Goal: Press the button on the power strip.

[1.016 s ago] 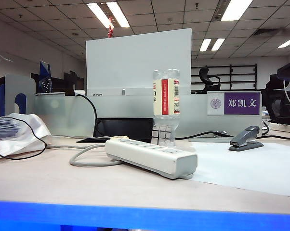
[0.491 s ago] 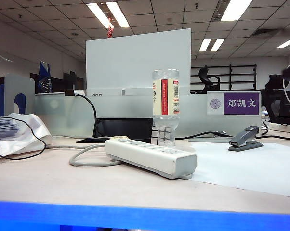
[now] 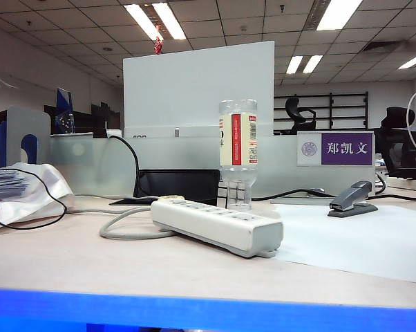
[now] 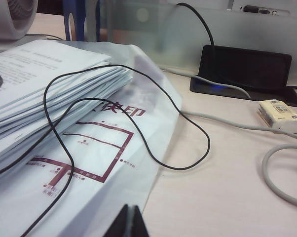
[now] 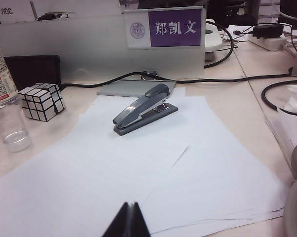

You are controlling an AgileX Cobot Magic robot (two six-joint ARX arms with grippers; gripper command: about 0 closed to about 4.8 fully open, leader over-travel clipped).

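Exterior view, desk (image 3: 90, 259): one power strip (image 3: 218, 225), long and white-grey, lying flat near the middle at a slant. A row of sockets shows on its top. Its thick pale grey cable (image 3: 125, 223) loops off the far end toward the left. The button cannot be made out. Neither arm appears in this view.

Behind the strip: one clear plastic bottle (image 3: 238, 153) with a red and cream label, standing neck down, just beside the strip's far edge. One black flat device (image 3: 177, 185) against the frosted partition. One purple name plate (image 3: 336, 149) on that partition.

Right of the strip: white paper sheets (image 3: 360, 238) spread flat, with one small grey stapler (image 3: 352, 200) on them, well apart from the strip.

Left edge: a plastic bag of printed papers (image 3: 18, 194) crossed by a thin black wire (image 3: 28, 207).

Left wrist view: left claw (image 4: 129, 223), tips clenched together with no gap and nothing between them, hanging over the edge of the bag of papers (image 4: 64, 123).

Right wrist view: right claw (image 5: 129, 221), tips likewise pressed together and empty, over the paper sheets (image 5: 138, 177). Stapler (image 5: 143, 108) ahead of it; a mirror-faced cube (image 5: 41, 101) near the bottle (image 5: 3, 98).
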